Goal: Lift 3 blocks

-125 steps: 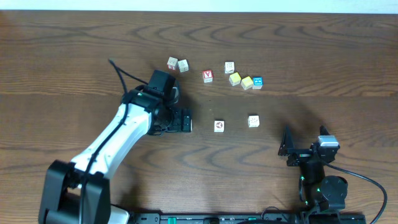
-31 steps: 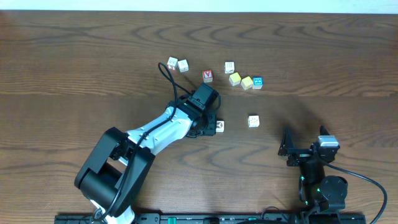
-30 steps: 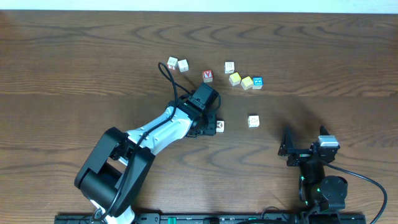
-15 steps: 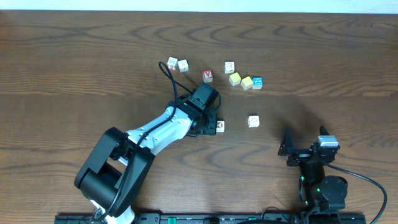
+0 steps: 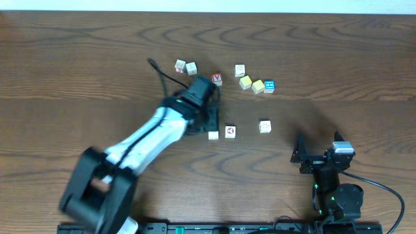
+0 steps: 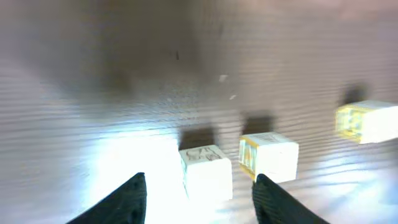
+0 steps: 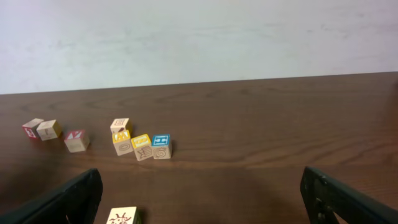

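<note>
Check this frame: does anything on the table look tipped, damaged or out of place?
Nothing stands out. The plain cream-white wooden cube sits flat on the dark wooden table, close beside the cream cube with the reddish-brown round mark but not touching it. No cube looks stacked, tipped or broken.

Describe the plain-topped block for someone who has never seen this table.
On the brown table, follow the white left arm to its tip. The plain block is the cream cube nearest that tip. Its top is blank, while its neighbour bears a reddish round mark and the speckled block lies farther off.
</note>
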`<state>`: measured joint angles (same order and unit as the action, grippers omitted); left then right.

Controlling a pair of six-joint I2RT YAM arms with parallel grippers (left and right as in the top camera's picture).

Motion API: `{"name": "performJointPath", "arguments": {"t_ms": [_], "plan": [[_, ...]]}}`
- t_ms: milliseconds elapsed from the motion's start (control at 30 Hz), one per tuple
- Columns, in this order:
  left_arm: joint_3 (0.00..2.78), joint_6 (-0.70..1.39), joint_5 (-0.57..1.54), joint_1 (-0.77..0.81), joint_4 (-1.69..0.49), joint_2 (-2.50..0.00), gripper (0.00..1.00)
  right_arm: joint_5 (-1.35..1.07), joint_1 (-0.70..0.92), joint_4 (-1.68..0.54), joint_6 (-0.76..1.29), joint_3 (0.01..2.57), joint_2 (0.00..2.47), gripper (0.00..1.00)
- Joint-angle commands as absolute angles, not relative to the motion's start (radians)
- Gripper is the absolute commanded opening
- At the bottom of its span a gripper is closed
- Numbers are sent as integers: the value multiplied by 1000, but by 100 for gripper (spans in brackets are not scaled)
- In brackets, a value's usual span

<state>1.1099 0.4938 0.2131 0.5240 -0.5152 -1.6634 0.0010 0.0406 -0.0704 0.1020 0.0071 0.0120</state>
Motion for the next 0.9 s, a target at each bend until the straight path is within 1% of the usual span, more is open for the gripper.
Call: {"name": "performJointPath", "arguments": {"t_ms": [0,67,100,233,300,467,500,533,600,700,767,867], "plan": [[1144,484,225,468,-567,-1525,57,14,28,-75,96,6,6,99],[1144,484,225,423,-603,-1457,58,14,28,-75,96,6,6,99],[1144,484,225,398,-622,-1426,64,14,28,-75,96,6,6,99],[1143,484,224,283,-732,-1332,69,14,28,-75,96,6,6,99],[1143,484,224,226,-795,-1316,73,14,28,-75,96,6,6,99],[1126,484,224,97,-897,-1321,75,14,28,-74,96,6,6,99],[1119,484,224,78,-900,-1321,82,14,28,-67,96,6,6,99],[1114,484,224,55,-905,-1321,83,9,28,-39,101,6,6,99],[1114,484,224,31,-916,-1322,84,-52,28,26,191,6,6,99],[1114,484,224,9,-920,-1322,84,-282,28,112,476,6,6,99],[1114,484,224,6,-919,-1322,85,-405,28,122,609,6,6,99],[1114,484,224,6,-919,-1322,85,-430,28,197,863,6,6,99]]}}
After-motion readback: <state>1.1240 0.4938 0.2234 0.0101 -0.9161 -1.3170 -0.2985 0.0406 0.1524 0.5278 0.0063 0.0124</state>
